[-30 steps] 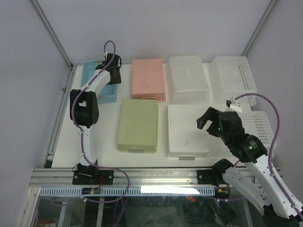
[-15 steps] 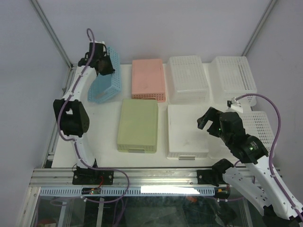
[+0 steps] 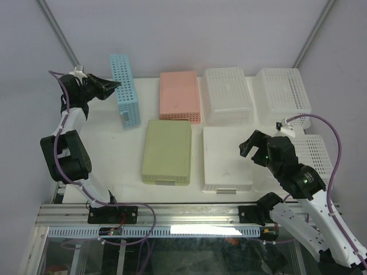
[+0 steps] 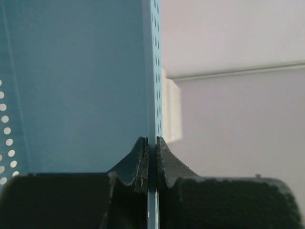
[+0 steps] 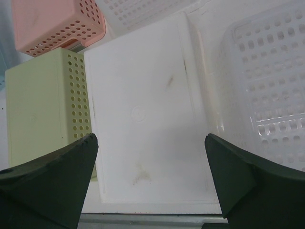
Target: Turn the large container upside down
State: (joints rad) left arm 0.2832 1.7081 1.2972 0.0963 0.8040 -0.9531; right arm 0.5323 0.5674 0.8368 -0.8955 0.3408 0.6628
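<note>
- Pinches one thin wall of the blue container [image 3: 125, 91] in the left gripper [image 4: 151, 143], container standing on edge directly ahead of it.
- Hovers the right gripper [image 5: 150, 138], spread wide, above a white container [image 5: 143, 86].

Robot lab test cell: two arms [image 3: 298, 177] bolted to an alu. rail [image 3: 189, 213] at the near edge of a white table [image 3: 114, 160], boxed in by plain grey walls [image 3: 200, 34] w/ metal frame posts [image 3: 60, 37], perforated plastic baskets [image 3: 229, 94] set out in rows.
</note>
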